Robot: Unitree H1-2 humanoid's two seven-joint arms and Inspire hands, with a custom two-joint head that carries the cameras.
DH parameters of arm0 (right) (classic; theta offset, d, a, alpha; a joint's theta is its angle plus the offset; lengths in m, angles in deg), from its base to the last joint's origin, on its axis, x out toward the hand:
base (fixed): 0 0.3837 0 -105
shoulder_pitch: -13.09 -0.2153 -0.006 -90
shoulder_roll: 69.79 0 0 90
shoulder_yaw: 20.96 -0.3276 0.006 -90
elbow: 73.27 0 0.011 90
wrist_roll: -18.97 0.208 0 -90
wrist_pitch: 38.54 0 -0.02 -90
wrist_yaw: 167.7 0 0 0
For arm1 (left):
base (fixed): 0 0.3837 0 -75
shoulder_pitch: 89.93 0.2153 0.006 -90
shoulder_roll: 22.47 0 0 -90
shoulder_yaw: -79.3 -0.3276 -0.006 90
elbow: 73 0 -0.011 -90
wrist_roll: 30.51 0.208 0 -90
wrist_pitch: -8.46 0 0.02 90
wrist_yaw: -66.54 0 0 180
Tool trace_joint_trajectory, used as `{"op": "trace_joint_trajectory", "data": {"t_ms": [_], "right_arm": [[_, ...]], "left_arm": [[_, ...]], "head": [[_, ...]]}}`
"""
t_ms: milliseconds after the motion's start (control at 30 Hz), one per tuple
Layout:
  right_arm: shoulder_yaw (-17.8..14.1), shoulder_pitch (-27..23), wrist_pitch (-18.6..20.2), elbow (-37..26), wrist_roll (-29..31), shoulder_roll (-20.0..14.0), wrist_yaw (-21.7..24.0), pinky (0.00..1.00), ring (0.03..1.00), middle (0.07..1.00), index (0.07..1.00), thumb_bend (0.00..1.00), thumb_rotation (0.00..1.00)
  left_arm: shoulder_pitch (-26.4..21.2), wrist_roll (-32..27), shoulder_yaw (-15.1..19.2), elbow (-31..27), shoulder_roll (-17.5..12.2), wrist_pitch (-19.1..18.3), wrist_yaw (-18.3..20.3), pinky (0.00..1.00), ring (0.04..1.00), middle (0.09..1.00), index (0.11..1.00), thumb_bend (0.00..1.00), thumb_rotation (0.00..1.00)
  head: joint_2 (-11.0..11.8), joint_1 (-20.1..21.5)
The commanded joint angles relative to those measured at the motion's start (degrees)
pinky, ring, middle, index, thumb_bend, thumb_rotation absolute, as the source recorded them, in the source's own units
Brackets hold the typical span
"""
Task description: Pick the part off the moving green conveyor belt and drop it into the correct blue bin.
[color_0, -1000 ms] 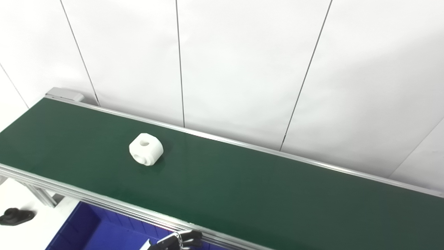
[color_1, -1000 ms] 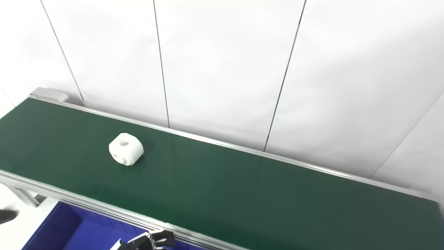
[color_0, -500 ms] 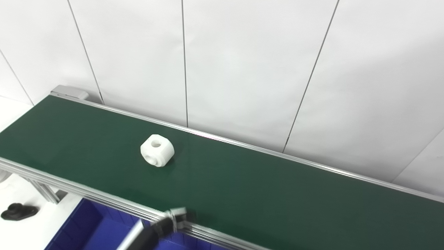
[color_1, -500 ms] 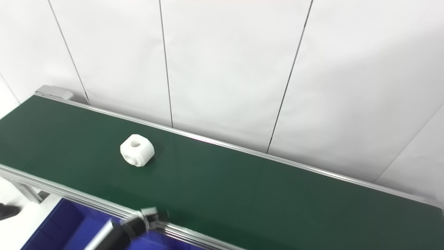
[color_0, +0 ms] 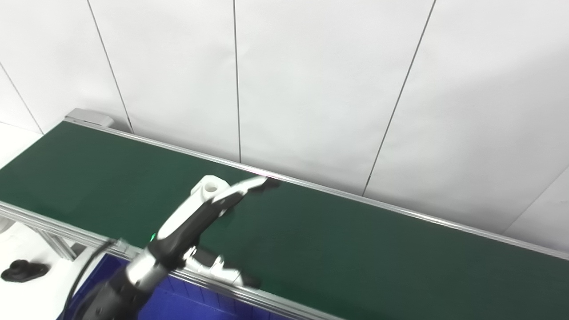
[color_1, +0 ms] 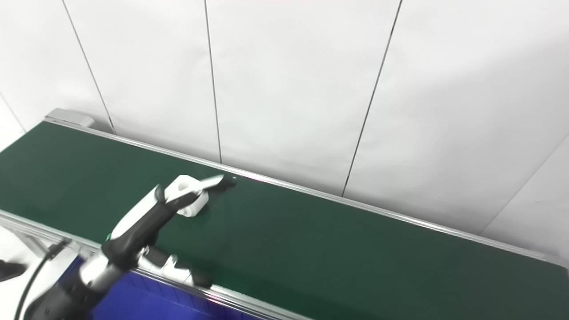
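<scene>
— On the belt [color_0: 355, 249], what changed?
— Left hand [color_0: 195, 218] has reached over the part [color_0: 208, 186], fingers spread wide, probably not gripping yet. Closing comes next.

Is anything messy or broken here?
Nothing looks broken or spilled. The white part sits on the green belt with the left hand reaching over it. A small black thing lies alone beside the conveyor.
</scene>
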State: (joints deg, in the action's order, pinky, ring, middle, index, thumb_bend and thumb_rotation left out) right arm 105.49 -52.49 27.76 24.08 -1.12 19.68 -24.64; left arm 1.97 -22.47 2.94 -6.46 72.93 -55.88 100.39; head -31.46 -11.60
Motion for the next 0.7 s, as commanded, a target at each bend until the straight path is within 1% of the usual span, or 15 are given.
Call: {"op": "trace_joint_trajectory", "data": {"t_ms": [0,33,133,200,267,300,333,400,433,533,600,667], "right_arm": [[-0.3,0.4,-3.2,-2.1,-1.3,-0.2,-0.9,0.83,0.891,0.942,1.0,0.75,0.58],[-0.2,0.4,-3.2,-2.3,-1.8,-0.3,-1.2,0.83,0.888,0.939,1.0,0.75,0.59],[0.0,0.0,-3.2,-2.4,-2.5,-0.5,-1.8,0.81,0.878,0.927,1.0,0.75,0.59],[0.0,-0.1,-3.2,-2.4,-2.6,-0.5,-1.9,0.81,0.876,0.925,1.0,0.75,0.58],[0.4,-0.5,-3.2,-2.5,-2.6,-0.7,-2.3,0.79,0.867,0.922,1.0,0.74,0.56],[0.5,-0.7,-3.2,-2.4,-2.7,-0.7,-2.4,0.79,0.863,0.92,1.0,0.73,0.56],[0.6,-0.8,-3.2,-2.2,-2.9,-0.7,-2.7,0.78,0.863,0.919,1.0,0.73,0.56],[0.8,-1.1,-3.2,-2.0,-3.2,-0.8,-3.0,0.78,0.862,0.917,1.0,0.73,0.56],[0.9,-1.2,-3.2,-2.0,-3.2,-0.8,-3.1,0.79,0.871,0.92,1.0,0.73,0.57],[0.8,-1.2,-3.2,-2.3,-3.1,-0.9,-2.6,0.81,0.879,0.925,1.0,0.73,0.57],[0.7,-1.2,-3.2,-2.4,-3.6,-0.7,-2.7,0.79,0.87,0.922,1.0,0.73,0.57],[0.8,-1.4,-3.2,-2.3,-4.2,-0.8,-3.2,0.78,0.863,0.922,1.0,0.73,0.58]], "left_arm": [[-4.9,2.9,-0.8,-0.2,-2.4,-1.0,-3.3,0.86,0.913,0.931,0.894,0.73,0.21],[-6.6,4.4,-1.2,0.8,-3.2,-1.2,-4.3,0.85,0.907,0.923,0.888,0.73,0.19],[-10.9,8.4,-2.4,3.5,-6.6,-2.6,-5.8,0.86,0.908,0.925,0.898,0.74,0.19],[-13.2,11.2,-3.3,4.4,-8.6,-5.1,-6.3,0.85,0.904,0.927,0.901,0.76,0.2],[-16.0,15.9,-4.6,5.9,-10.3,-8.5,-6.3,0.84,0.905,0.939,0.911,0.77,0.26],[-16.7,17.4,-5.3,6.3,-11.0,-9.6,-6.5,0.84,0.907,0.944,0.917,0.78,0.29],[-17.9,20.7,-6.1,7.3,-11.7,-11.0,-6.9,0.83,0.906,0.945,0.92,0.78,0.29],[-19.6,24.7,-7.7,9.1,-12.9,-13.1,-7.7,0.83,0.902,0.946,0.928,0.79,0.31],[-20.2,25.8,-8.4,9.8,-13.4,-13.9,-8.0,0.82,0.898,0.944,0.927,0.8,0.28],[-22.4,29.2,-11.3,14.5,-14.6,-15.6,-8.8,0.84,0.902,0.934,0.92,0.82,0.24],[-23.2,30.2,-12.7,16.7,-15.1,-16.6,-9.4,0.85,0.904,0.937,0.917,0.83,0.21],[-23.8,31.1,-14.2,19.3,-15.7,-16.4,-10.4,0.84,0.892,0.931,0.91,0.84,0.19]], "head": [[-0.6,0.5],[-1.0,0.6],[-2.0,0.8],[-2.1,0.9],[-2.5,0.8],[-2.5,0.8],[-2.5,0.5],[-2.8,0.3],[-2.8,0.3],[-3.0,0.2],[-3.3,0.3],[-3.3,0.3]]}}
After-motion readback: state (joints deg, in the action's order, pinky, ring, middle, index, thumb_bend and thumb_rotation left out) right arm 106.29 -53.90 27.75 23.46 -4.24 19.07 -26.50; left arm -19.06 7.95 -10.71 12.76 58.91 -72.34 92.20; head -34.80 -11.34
